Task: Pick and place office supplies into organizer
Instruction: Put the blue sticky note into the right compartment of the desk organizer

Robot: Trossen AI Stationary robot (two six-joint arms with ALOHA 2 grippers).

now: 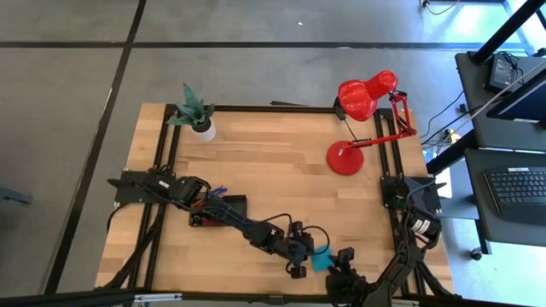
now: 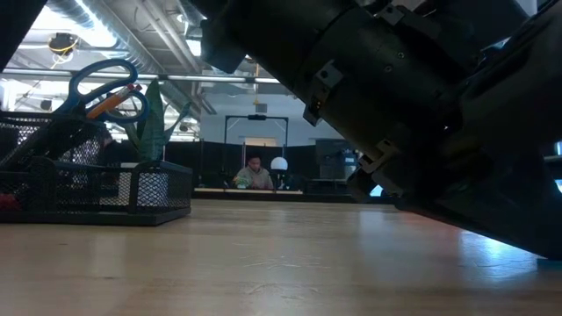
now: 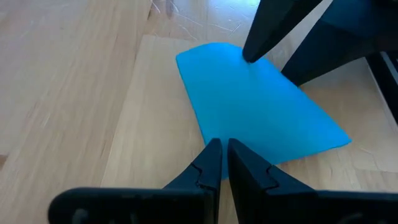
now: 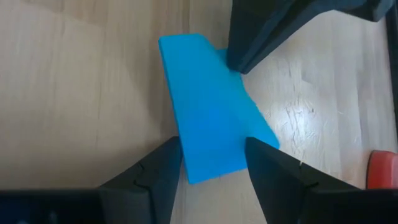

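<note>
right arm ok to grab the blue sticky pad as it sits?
Probably yes. The right gripper is open, its fingers either side of the sticky pad. The shut left gripper holds the pad's opposite edge and may crowd it.

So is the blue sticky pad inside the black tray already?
No, the blue sticky pad is held by the left gripper, apart from the black tray.

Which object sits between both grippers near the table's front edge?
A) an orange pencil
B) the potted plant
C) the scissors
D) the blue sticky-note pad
D: the blue sticky-note pad is held just over the table, with the right gripper open around one end and the left gripper shut on its opposite edge.
</note>
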